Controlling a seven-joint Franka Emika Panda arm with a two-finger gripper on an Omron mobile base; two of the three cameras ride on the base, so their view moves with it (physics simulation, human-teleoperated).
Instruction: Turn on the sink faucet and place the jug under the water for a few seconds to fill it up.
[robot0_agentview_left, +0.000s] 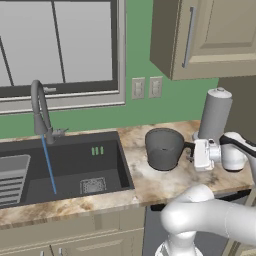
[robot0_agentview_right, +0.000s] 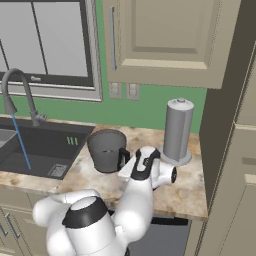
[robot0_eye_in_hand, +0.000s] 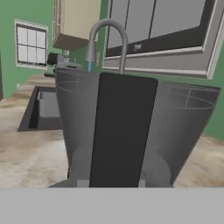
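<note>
**Closing in on the jug's handle, with the tap running**

Pouring into the sink (robot0_agentview_left: 75, 165) at far left, a thin blue stream of water (robot0_agentview_left: 49, 167) drops from the faucet (robot0_agentview_left: 40, 107) and lands on the basin floor beside the drain grate (robot0_agentview_left: 93, 185), so the first half of the job looks done. To the right, the jug (robot0_agentview_left: 164, 148) stands upright on the counter (robot0_agentview_left: 150, 182), just beside the sink's right rim and well apart from the stream. Right again, the gripper (robot0_agentview_left: 192, 151) is level with the jug's dark side handle (robot0_eye_in_hand: 122, 131), which fills the middle of the hand view. Whether the fingers are apart or clamped on that handle cannot be told; they are hidden. Behind the arm stands the paper-towel roll (robot0_agentview_left: 215, 115).

The step in hand appears to be securing the handle. A square, firm hold matters, since the jug is wide and would swing from a side grip. The carry should then lift it clear of the sink rim, keep it upright, and bring its mouth directly under the narrow stream.
</note>
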